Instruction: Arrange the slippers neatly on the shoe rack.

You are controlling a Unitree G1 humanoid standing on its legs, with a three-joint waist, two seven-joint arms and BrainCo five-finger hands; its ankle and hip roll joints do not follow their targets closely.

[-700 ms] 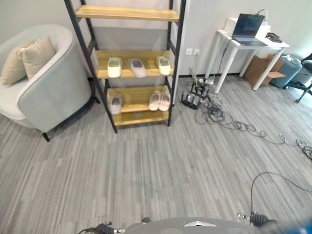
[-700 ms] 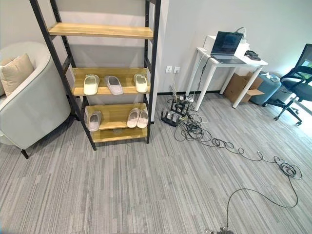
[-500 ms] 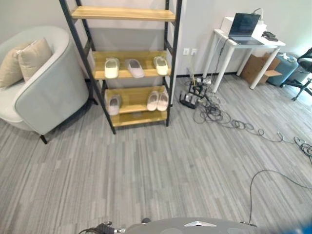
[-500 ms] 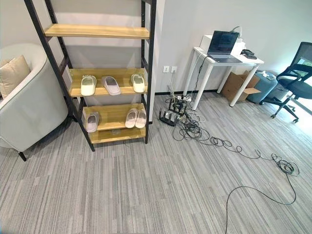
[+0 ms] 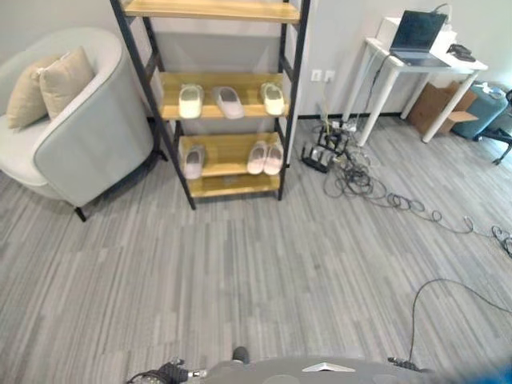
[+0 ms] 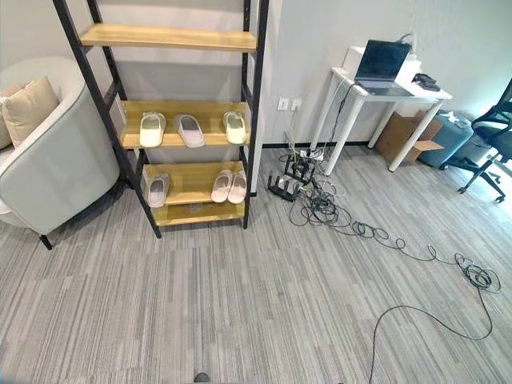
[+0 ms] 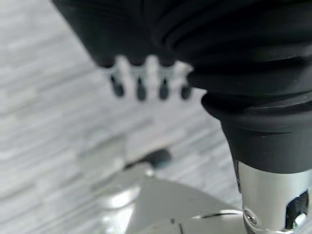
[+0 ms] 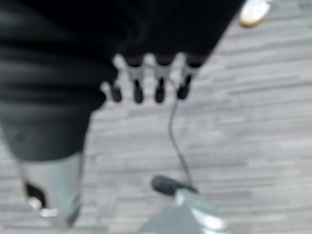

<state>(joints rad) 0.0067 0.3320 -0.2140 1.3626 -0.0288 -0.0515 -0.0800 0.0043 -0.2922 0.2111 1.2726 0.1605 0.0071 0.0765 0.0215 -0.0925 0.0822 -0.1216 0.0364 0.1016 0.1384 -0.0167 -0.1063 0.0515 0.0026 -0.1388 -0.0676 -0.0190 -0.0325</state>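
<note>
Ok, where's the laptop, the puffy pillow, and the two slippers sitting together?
laptop (image 6: 382, 60): right eye view, on its dark screen.
pillow (image 5: 66, 80): left eye view, middle of the beige cushion.
pair of slippers (image 6: 229, 186): right eye view, where the two touch.

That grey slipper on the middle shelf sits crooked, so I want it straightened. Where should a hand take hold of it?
Probably at the end of the grey slipper nearest the open front of the shoe rack, coming in from the front. It lies flat and angled between the cream slipper and another pale one, with gaps either side for fingers.
</note>
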